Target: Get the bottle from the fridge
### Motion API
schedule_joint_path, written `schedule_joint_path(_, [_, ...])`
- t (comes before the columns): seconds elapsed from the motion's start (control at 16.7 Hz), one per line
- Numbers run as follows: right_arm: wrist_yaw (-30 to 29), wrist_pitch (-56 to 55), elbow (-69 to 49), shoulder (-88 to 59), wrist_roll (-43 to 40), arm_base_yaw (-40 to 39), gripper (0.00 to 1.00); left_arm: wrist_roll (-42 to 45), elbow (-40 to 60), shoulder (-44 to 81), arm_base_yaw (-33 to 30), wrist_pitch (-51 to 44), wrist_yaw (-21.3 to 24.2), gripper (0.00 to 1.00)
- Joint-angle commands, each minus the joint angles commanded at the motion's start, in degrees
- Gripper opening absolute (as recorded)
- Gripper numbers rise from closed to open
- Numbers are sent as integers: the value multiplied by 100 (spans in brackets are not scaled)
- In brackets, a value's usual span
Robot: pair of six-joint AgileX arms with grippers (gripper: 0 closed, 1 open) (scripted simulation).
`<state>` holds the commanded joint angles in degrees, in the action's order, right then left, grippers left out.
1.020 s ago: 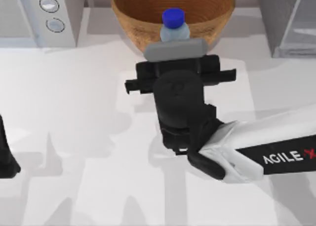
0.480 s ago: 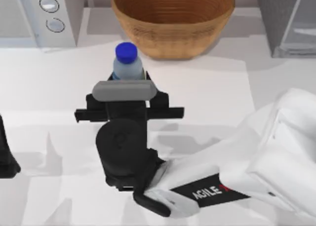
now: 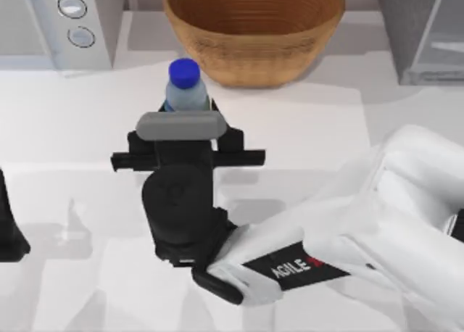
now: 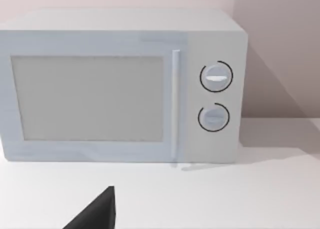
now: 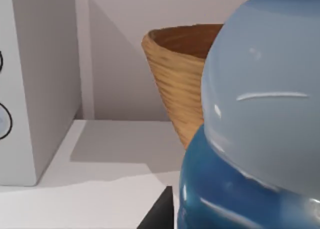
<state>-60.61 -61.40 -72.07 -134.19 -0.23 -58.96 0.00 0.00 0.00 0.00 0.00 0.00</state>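
Observation:
The bottle, light grey with a bright blue cap, stands upright at the table's left-centre, just in front of the basket's left side. My right gripper is shut on the bottle's body from the near side, with a grey bar lying across the wrist. In the right wrist view the bottle looms very close. The fridge, dark grey with a pale door panel, stands at the far right corner, well away from the bottle. My left arm is parked at the table's left edge.
A woven wooden basket sits at the back centre. A white microwave with two round dials stands at the back left, also facing the left wrist camera. My right arm's white forearm crosses the front right.
My right gripper carried the bottle from the basket's front rim leftward across the table. Over the last half second it edged slightly toward the back.

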Motion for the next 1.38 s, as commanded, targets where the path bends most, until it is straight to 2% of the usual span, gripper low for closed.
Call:
schedule_joint_path(0.24, [301,-62,-452,-493,-15,306,0,0,0,0,0,0,0,100])
schedule_joint_path(0.48, [337,-78,-511,-534,-22,341,0,0,0,0,0,0,0,100])
schedule_joint_path(1.26, [337,-78,-511,-534,-22,341,98,0,0,0,0,0,0,100])
schedule_joint_path(1.38, [337,-78,-511,-534,-22,341,100,0,0,0,0,0,0,100])
